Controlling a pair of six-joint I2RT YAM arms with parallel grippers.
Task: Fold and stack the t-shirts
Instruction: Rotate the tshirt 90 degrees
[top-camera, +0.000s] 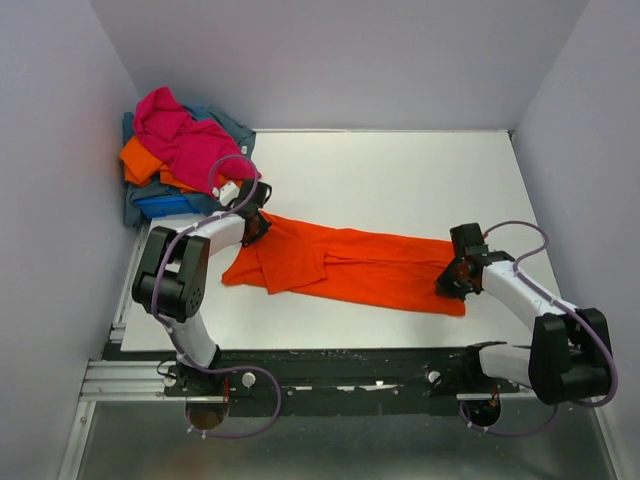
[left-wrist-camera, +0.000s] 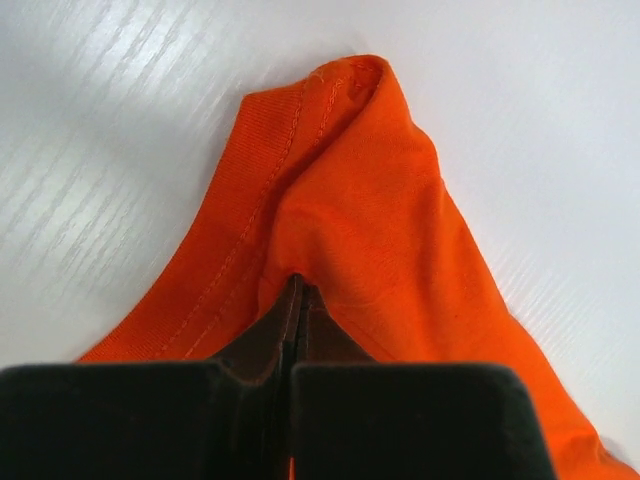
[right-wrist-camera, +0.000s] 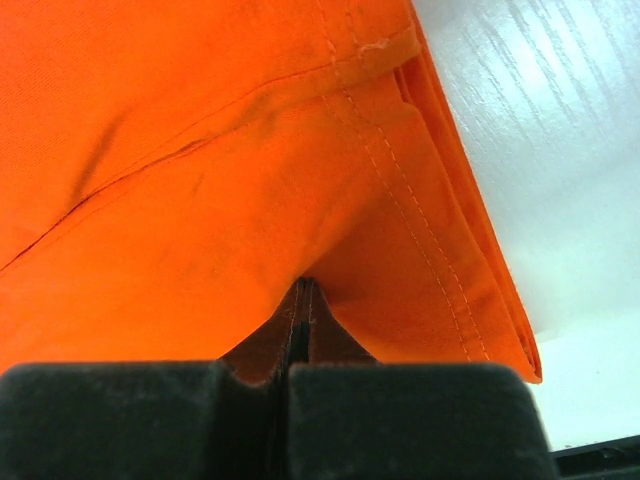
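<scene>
An orange t-shirt (top-camera: 350, 265) lies folded lengthwise into a long band across the middle of the white table (top-camera: 400, 170). My left gripper (top-camera: 256, 222) is shut on its collar end at the left; the left wrist view has the ribbed orange neckline (left-wrist-camera: 340, 180) bunched up ahead of the closed jaws (left-wrist-camera: 300, 290). At the band's right end, my right gripper (top-camera: 450, 280) is shut on the cloth just inside the stitched hem (right-wrist-camera: 400, 200), pinched at the closed jaws (right-wrist-camera: 305, 290). The other t-shirts (top-camera: 185, 150), pink, orange and blue, sit piled in the far left corner.
Grey walls close in the table on the left, back and right. The pile of shirts (top-camera: 160, 195) lies just behind my left arm. A black rail (top-camera: 340, 365) with the arm bases runs along the near edge.
</scene>
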